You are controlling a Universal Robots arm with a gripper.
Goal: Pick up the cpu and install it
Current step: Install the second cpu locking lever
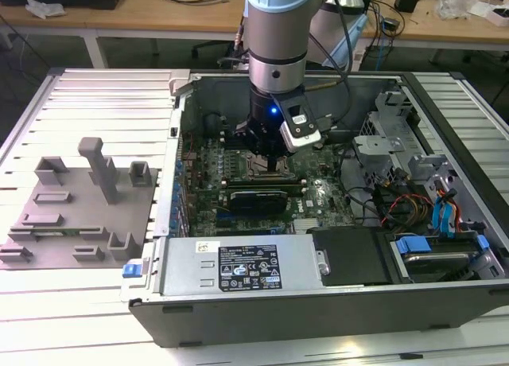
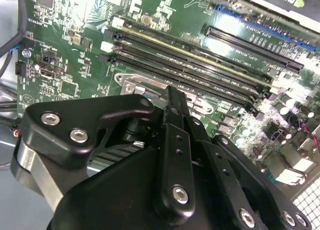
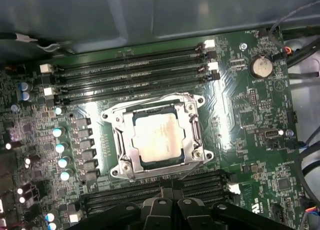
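On the exterior view's left you see the grey plastic fixture tray (image 1: pixel 75 215) on the slatted metal table (image 1: pixel 95 95), right beside the open black computer case (image 1: pixel 334 302). Inside it, over the green motherboard (image 3: pixel 250 115), hangs the black gripper (image 1: pixel 280 165). Its jaws are shut, with nothing between them. The cpu (image 3: pixel 156 136), a small flat square chip with a silvery top, lies already in the metal socket frame (image 3: pixel 192 127), between the long black memory slots (image 3: pixel 130 72). You should judge it light, stiff and fragile, so hold it by the edges.
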